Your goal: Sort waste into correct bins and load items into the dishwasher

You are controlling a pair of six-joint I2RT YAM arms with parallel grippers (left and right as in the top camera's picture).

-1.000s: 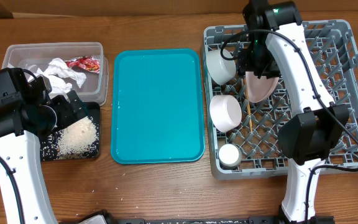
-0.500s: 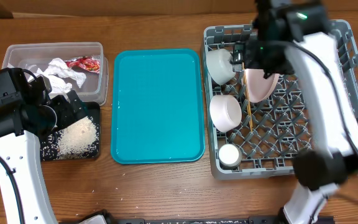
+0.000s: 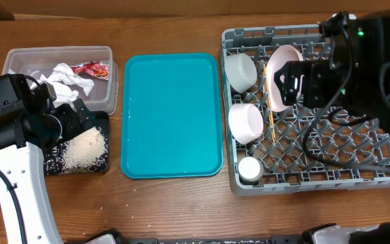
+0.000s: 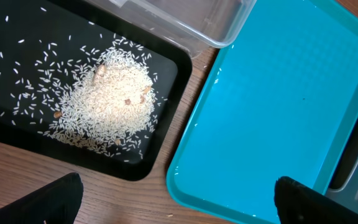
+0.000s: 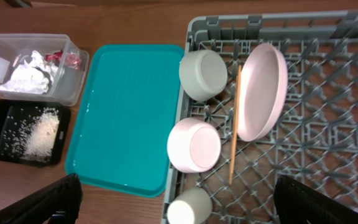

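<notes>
Lets go of the pale pink plate (image 3: pixel 280 57), now on edge in the grey dish rack (image 3: pixel 303 188), likely ending the loading; lifts the right hand (image 3: pixel 293 83) aside, spread wide and empty, no longer down at the plate as a second ago; holds the left hand (image 3: pixel 73 122) wide open, empty.

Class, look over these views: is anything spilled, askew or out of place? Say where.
A few white specks, perhaps rice, lie on the table in front of the black tray. The plate leans on edge in the rack.
</notes>
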